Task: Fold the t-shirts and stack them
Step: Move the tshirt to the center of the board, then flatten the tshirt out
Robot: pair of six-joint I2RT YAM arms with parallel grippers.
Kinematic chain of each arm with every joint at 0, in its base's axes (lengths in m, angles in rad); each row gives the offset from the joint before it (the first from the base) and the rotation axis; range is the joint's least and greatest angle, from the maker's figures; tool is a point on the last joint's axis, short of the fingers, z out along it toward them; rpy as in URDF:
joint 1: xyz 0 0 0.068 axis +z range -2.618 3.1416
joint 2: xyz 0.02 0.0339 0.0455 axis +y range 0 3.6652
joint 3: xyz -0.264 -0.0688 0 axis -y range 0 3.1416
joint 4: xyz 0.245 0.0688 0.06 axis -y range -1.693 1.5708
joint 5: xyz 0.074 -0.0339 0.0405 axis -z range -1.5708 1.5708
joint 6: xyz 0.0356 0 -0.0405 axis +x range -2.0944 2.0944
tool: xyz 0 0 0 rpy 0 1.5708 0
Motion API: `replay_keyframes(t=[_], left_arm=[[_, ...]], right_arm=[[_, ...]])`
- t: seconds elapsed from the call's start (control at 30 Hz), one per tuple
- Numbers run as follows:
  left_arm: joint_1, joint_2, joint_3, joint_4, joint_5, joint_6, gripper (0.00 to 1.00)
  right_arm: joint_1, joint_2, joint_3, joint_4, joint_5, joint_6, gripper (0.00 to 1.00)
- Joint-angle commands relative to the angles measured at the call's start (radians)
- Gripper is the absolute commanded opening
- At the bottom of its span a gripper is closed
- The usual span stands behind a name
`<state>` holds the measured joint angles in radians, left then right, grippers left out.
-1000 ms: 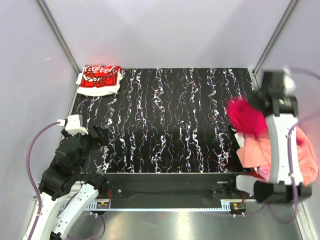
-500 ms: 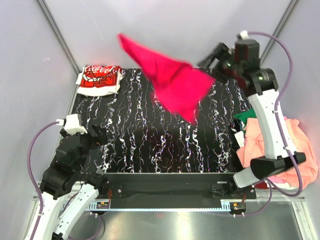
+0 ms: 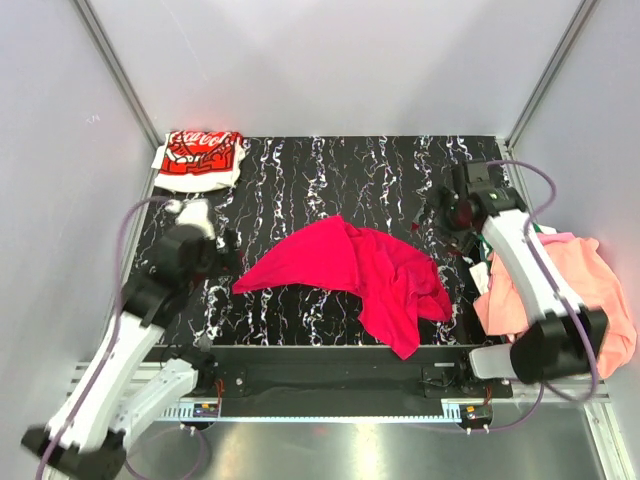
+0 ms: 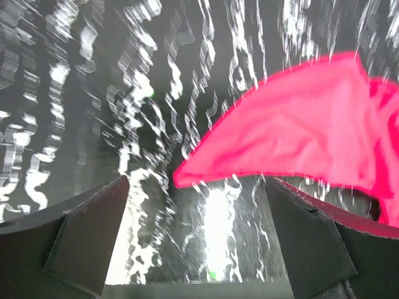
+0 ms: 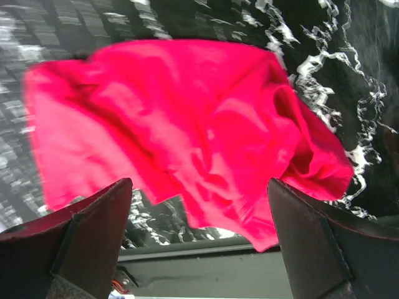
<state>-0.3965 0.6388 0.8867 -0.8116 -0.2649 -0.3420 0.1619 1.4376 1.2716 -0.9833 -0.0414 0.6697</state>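
Crimson tee [image 3: 350,275] crumpled mid-frame on marbled table [image 3: 330,180]. Left gripper [image 4: 196,184] spread wide, empty, near its left tip. Right gripper [image 5: 199,180] likewise, empty.

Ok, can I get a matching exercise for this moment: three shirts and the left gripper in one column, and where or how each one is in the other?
Things:
1. crimson t-shirt
2. white t-shirt with red print
3. salmon-orange t-shirt
4. left gripper

Places or states:
A. heaped past the right edge of the black mat
B. open, by the crimson shirt's left tip
C. loosely spread, unfolded, mid-mat
D. at the mat's far left corner

Pairs: 1-C, 2-D, 3-A, 4-B
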Motion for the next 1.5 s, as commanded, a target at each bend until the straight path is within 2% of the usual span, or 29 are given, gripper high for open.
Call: replay_keyframes(t=[0.0,0.07,0.13,0.23,0.27,0.4,0.6,0.87,0.9,0.93,1.0,1.03,1.07,1.1,1.17,1.27,1.3,1.33,1.37,1.4,1.47], left_arm=[[-0.036,0.157,0.035,0.021,0.101,-0.029,0.99],[-0.063,0.232,0.011,0.072,0.162,-0.061,0.98],[-0.137,0.307,0.003,0.167,0.196,-0.095,0.95],[-0.283,0.474,0.07,0.25,0.165,-0.126,0.94],[-0.315,0.527,0.134,0.265,0.162,-0.129,0.95],[-0.441,0.801,0.272,0.299,0.196,-0.138,0.93],[-0.539,1.06,0.422,0.307,0.228,-0.192,0.88],[-0.573,1.229,0.511,0.301,0.243,-0.23,0.77],[-0.573,1.255,0.52,0.296,0.24,-0.232,0.73],[-0.573,1.265,0.528,0.295,0.236,-0.232,0.54],[-0.568,1.288,0.561,0.287,0.23,-0.204,0.42],[-0.564,1.292,0.575,0.278,0.228,-0.195,0.2],[-0.556,1.294,0.593,0.246,0.23,-0.178,0.07],[-0.539,1.276,0.618,0.224,0.224,-0.178,0.0],[-0.503,1.222,0.624,0.16,0.208,-0.199,0.0],[-0.369,1.023,0.568,0.096,0.245,-0.242,0.0],[-0.266,0.922,0.534,0.082,0.259,-0.247,0.0],[-0.205,0.879,0.522,0.065,0.339,-0.249,0.0],[-0.146,0.822,0.512,0.031,0.372,-0.236,0.1],[-0.031,0.805,0.489,0.019,0.404,-0.218,0.26],[0.059,0.802,0.475,-0.038,0.446,-0.149,0.61]], right_arm=[[0.062,-0.163,-0.038,-0.012,0.037,0.01,0.96],[0.158,-0.174,-0.083,0.004,0.061,0.048,0.96],[0.235,-0.16,-0.158,0.032,0.045,0.089,0.94],[0.251,-0.172,-0.23,0.072,0.028,0.116,0.92],[0.251,-0.186,-0.242,0.075,0.037,0.119,0.92],[0.251,-0.238,-0.194,0.008,0.162,0.117,0.93],[0.251,-0.344,-0.166,-0.054,0.25,0.151,0.95],[0.249,-0.371,-0.164,-0.074,0.253,0.142,0.95],[0.249,-0.371,-0.164,-0.074,0.253,0.14,0.95],[0.251,-0.368,-0.166,-0.069,0.255,0.139,0.96],[0.249,-0.368,-0.167,-0.066,0.256,0.137,0.95],[0.249,-0.368,-0.167,-0.064,0.258,0.134,0.95],[0.249,-0.367,-0.167,-0.064,0.259,0.133,0.96],[0.249,-0.367,-0.167,-0.066,0.264,0.131,0.96],[0.249,-0.364,-0.164,-0.069,0.267,0.123,0.96],[0.251,-0.367,-0.155,-0.074,0.264,0.122,0.96],[0.249,-0.367,-0.155,-0.075,0.258,0.12,0.96],[0.249,-0.367,-0.156,-0.065,0.252,0.119,0.96],[0.249,-0.364,-0.158,-0.06,0.235,0.116,0.96],[0.251,-0.355,-0.158,-0.057,0.224,0.105,0.96],[0.251,-0.341,-0.16,-0.039,0.2,0.097,0.96]])
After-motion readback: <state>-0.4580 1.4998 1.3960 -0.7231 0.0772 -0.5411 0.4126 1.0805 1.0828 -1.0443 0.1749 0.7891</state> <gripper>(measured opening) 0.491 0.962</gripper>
